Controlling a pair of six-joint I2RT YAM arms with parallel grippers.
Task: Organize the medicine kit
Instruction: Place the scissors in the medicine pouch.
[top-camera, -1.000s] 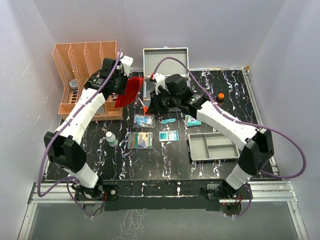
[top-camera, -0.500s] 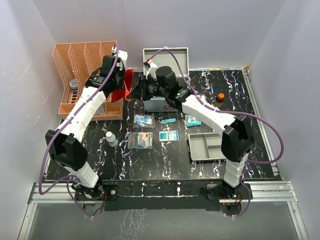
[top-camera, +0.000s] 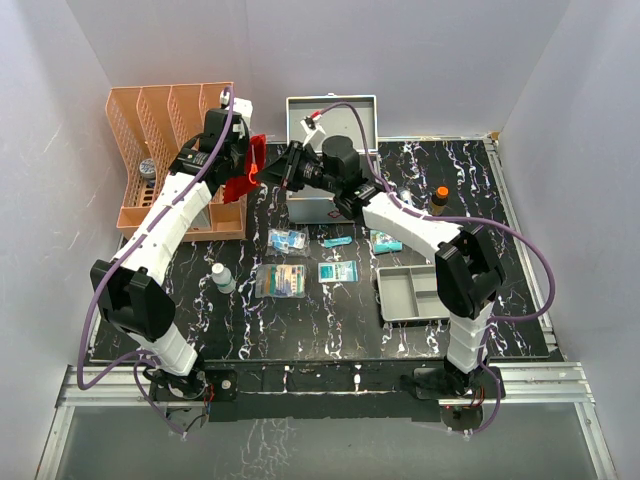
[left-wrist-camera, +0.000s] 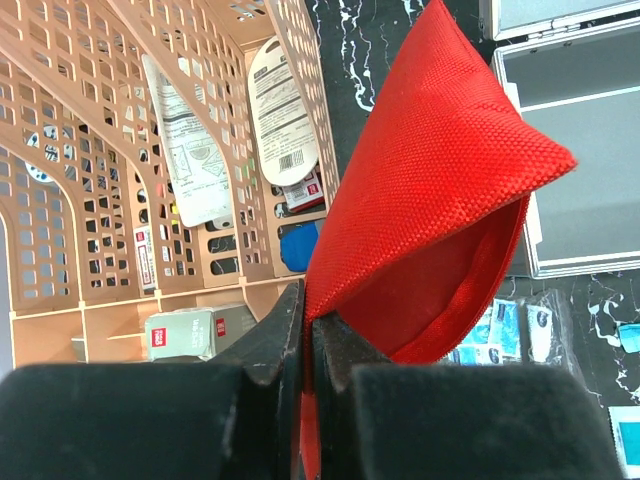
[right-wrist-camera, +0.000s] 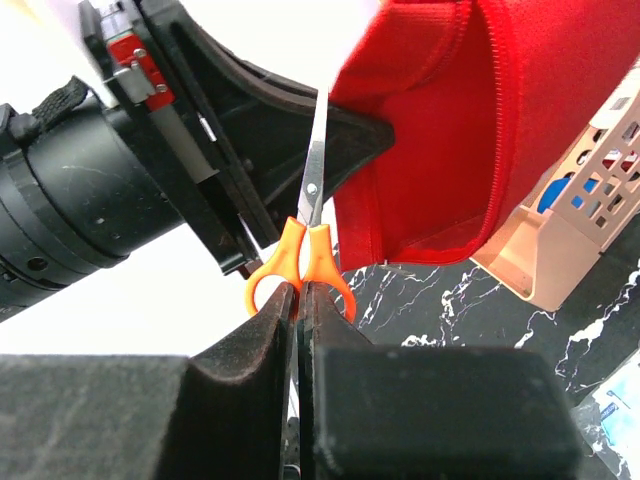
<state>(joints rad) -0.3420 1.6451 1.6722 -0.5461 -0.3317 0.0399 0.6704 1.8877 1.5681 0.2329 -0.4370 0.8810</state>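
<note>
My left gripper (top-camera: 248, 172) (left-wrist-camera: 308, 312) is shut on an edge of the red pouch (top-camera: 246, 168) (left-wrist-camera: 430, 170), which hangs above the table with its zipped mouth gaping. My right gripper (top-camera: 292, 170) (right-wrist-camera: 303, 292) is shut on the orange handles of small scissors (right-wrist-camera: 305, 250). Their blades point up along the pouch's (right-wrist-camera: 470, 120) open edge, right beside the left gripper's black body (right-wrist-camera: 230, 130). The medicine kit (top-camera: 331, 120) (left-wrist-camera: 575, 150), a silver case, stands open behind the two grippers at the back of the table.
An orange file rack (top-camera: 170, 150) (left-wrist-camera: 150, 150) with packets in it stands at the back left. On the table lie a white bottle (top-camera: 222, 278), flat packets (top-camera: 282, 280), blue sachets (top-camera: 287, 238), a grey divided tray (top-camera: 425, 293) and an orange-capped bottle (top-camera: 440, 197).
My right arm has swung left and up with the scissors, from the front of the case to the pouch. My left gripper has turned the pouch more upright.
</note>
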